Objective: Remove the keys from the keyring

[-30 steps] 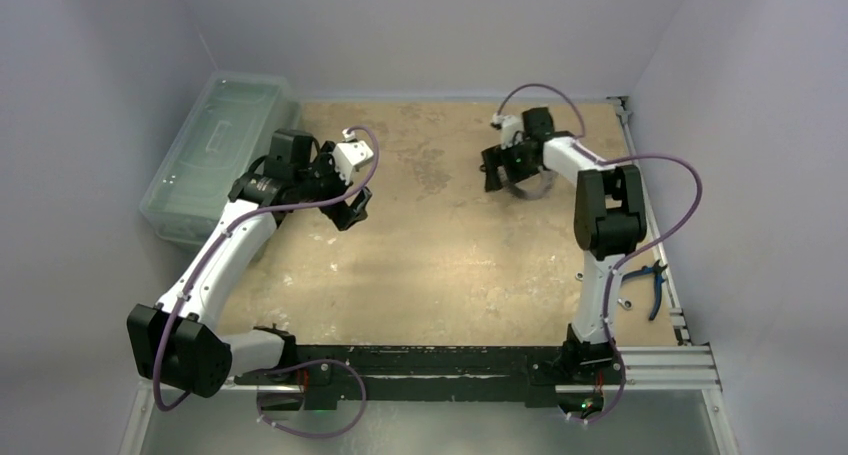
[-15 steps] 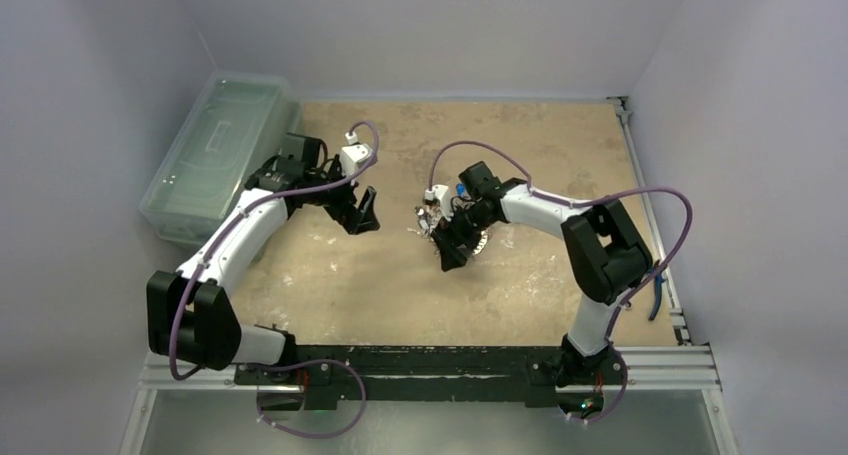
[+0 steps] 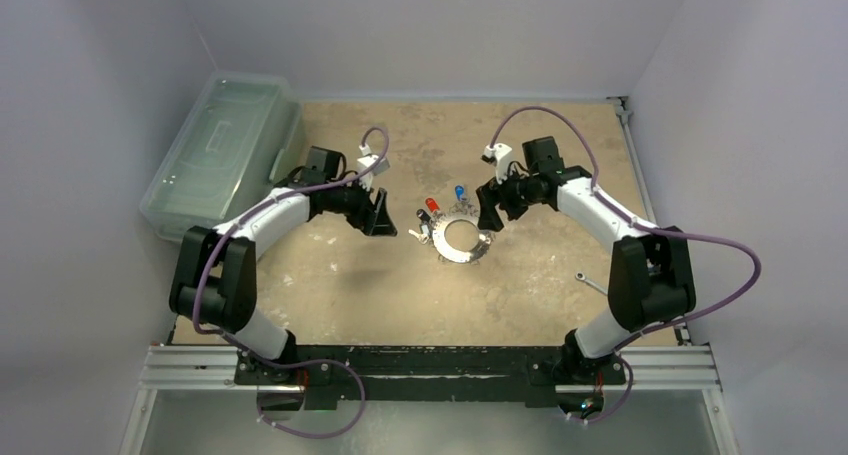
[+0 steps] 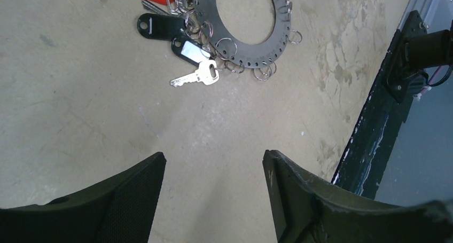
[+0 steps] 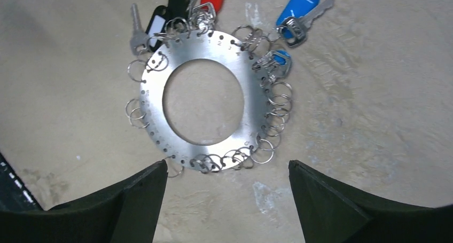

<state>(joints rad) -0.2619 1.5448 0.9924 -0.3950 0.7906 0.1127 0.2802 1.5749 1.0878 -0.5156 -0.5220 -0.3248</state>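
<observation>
Keyring (image 5: pixel 257 112) left R gripper (image 3: pixel 489 212), lies flat on scuffed tan table (image 3: pixel 400 295), grey walls (image 3: pixel 450 25). R gripper, L gripper (image 3: pixel 379 216) both agape.

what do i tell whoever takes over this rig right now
left claw: open, empty, hovering left of the keyring.
right claw: open, empty, hovering just right of it.
keyring lies flat on the table; the keys cluster at its far edge, all seemingly attached through small rings.
done: no key visibly off.
left: pin the keyring, take off every key.
</observation>
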